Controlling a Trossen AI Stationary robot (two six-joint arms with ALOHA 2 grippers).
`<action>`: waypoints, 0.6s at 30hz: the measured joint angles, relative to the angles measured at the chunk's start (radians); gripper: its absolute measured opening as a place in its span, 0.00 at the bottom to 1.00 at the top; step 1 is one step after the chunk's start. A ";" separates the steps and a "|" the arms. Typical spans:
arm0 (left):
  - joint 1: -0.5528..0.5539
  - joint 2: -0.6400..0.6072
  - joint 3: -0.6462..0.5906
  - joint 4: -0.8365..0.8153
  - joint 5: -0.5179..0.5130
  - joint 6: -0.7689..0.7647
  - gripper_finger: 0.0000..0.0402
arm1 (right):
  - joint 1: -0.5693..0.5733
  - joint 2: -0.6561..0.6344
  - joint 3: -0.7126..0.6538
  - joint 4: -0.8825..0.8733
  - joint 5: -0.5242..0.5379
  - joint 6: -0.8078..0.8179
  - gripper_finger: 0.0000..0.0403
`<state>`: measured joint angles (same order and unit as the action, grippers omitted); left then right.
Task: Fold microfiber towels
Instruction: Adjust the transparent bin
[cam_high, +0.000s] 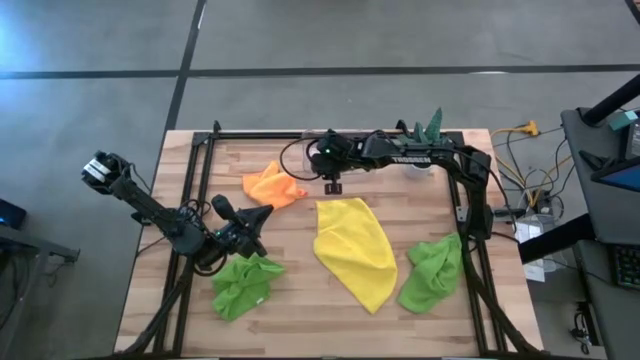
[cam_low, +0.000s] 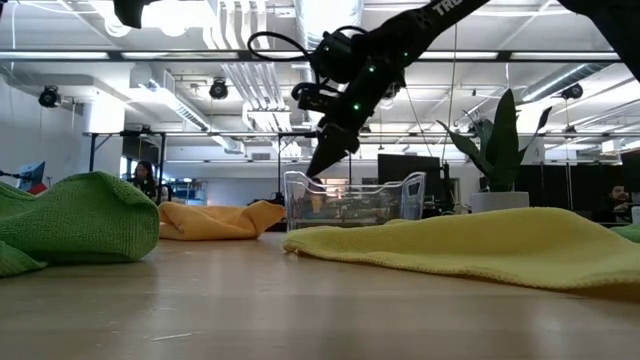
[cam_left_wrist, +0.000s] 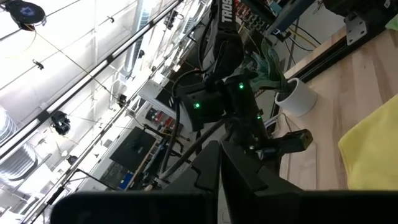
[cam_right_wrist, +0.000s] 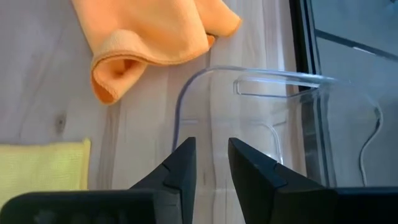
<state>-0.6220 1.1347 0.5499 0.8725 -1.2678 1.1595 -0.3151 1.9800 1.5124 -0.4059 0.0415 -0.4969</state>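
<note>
A yellow towel (cam_high: 355, 250) lies spread out flat mid-table, also seen in the low view (cam_low: 470, 245). An orange towel (cam_high: 272, 185) lies crumpled at the far left (cam_right_wrist: 155, 37). One lime green towel (cam_high: 245, 283) is bunched at the near left, another (cam_high: 432, 272) at the near right. My right gripper (cam_high: 333, 186) hangs over the clear bin at the far side of the table, slanting down, its fingers (cam_right_wrist: 211, 162) a narrow gap apart with nothing between them. My left gripper (cam_high: 262, 212) is held level above the left green towel, shut and empty (cam_left_wrist: 221, 168).
A clear plastic bin (cam_low: 350, 200) stands on the table under my right gripper, toward the far rail (cam_right_wrist: 261, 106). A spiky plant in a white pot (cam_high: 425, 135) stands at the far right. A black frame (cam_high: 190, 200) runs round the table.
</note>
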 joint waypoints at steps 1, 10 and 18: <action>0.000 0.000 0.000 0.000 0.000 0.000 0.00 | 0.002 0.000 0.000 0.001 0.000 0.000 0.22; 0.000 0.000 0.000 0.000 0.000 0.000 0.00 | 0.006 -0.005 0.003 -0.091 0.012 0.010 0.22; 0.000 0.000 0.000 0.000 0.000 0.000 0.00 | 0.007 -0.011 0.003 -0.143 0.136 0.035 0.22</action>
<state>-0.6220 1.1347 0.5499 0.8726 -1.2678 1.1595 -0.3078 1.9690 1.5158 -0.5485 0.1771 -0.4617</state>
